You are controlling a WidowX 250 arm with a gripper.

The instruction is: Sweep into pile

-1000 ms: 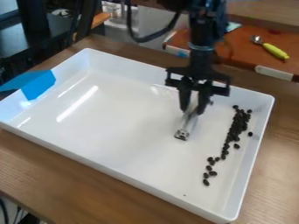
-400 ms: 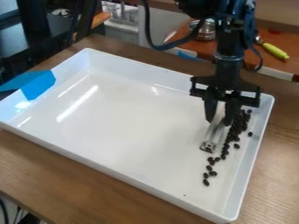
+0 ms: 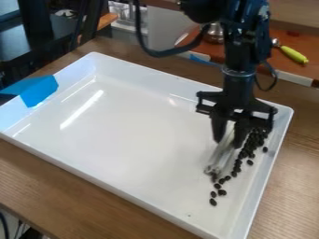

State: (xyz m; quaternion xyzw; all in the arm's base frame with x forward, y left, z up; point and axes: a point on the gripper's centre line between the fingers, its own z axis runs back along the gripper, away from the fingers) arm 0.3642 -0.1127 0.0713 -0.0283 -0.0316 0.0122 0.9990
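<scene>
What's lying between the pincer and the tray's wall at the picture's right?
In the camera view, a ragged trail of small dark beans lies between the pincer and that wall, on the white tray.

Your gripper (image 3: 228, 142) is covering the upper end of the pale tool (image 3: 219, 159), and your arm (image 3: 239, 56) is partly hiding a metal bowl (image 3: 214, 33). The bottom edge is cropping your white tray (image 3: 124, 121); one speck (image 3: 189, 215) is looking too tiny to identify.

Tray (image 3: 124, 140) on tbl (image 3: 56, 186), beans (image 3: 254, 139) inside, R
</scene>
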